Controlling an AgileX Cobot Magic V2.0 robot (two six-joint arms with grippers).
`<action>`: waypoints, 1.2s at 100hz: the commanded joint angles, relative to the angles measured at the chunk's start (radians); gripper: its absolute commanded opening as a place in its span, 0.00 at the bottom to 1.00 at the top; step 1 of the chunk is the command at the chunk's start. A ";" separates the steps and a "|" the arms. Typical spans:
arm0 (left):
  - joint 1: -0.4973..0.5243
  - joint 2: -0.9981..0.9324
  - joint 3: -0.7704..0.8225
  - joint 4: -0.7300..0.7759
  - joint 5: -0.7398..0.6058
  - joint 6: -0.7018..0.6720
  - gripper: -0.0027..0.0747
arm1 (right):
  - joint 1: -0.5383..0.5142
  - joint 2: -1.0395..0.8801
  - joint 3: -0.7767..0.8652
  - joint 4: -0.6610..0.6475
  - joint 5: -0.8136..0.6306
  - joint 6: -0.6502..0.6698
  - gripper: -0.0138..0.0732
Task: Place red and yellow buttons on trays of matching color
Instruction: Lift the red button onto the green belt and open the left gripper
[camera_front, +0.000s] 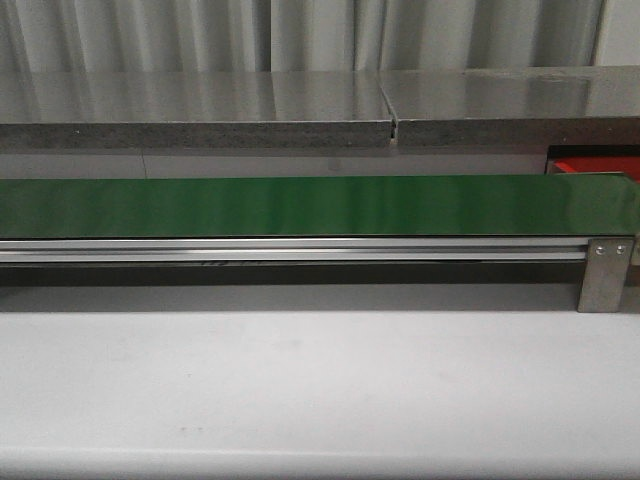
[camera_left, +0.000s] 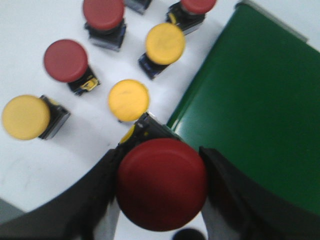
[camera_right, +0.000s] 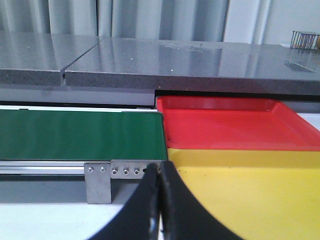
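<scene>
A large red button (camera_left: 161, 184) is pinched between the fingers of the left gripper (camera_left: 160, 200), just beside the green conveyor belt (camera_left: 260, 110). Beyond the jaws, loose yellow buttons (camera_left: 129, 100) and red buttons (camera_left: 66, 60) are scattered on the white table (camera_left: 30, 45). The right gripper (camera_right: 160, 210) is pressed together, empty; a yellow tray (camera_right: 245, 190) and a red tray (camera_right: 225, 125) are seen just beyond it.

A plain white tabletop (camera_front: 320, 390) carries a long green conveyor belt (camera_front: 300, 205) on an aluminium rail (camera_front: 290, 250). On the white surface beside the belt's end stand loose mushroom-head push buttons, three with yellow caps (camera_left: 129, 100) and three with red caps (camera_left: 66, 60). Past the belt's other end sit a red plastic tray (camera_right: 230, 122) and, just beside it, a yellow plastic tray (camera_right: 245, 185).
</scene>
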 joint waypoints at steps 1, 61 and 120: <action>-0.037 -0.004 -0.082 -0.014 -0.010 -0.003 0.32 | -0.007 -0.012 -0.022 -0.011 -0.075 -0.004 0.07; -0.196 0.236 -0.306 -0.016 0.069 -0.003 0.32 | -0.007 -0.012 -0.022 -0.011 -0.075 -0.004 0.07; -0.198 0.255 -0.318 -0.034 0.071 -0.003 0.83 | -0.007 -0.012 -0.022 -0.011 -0.075 -0.004 0.07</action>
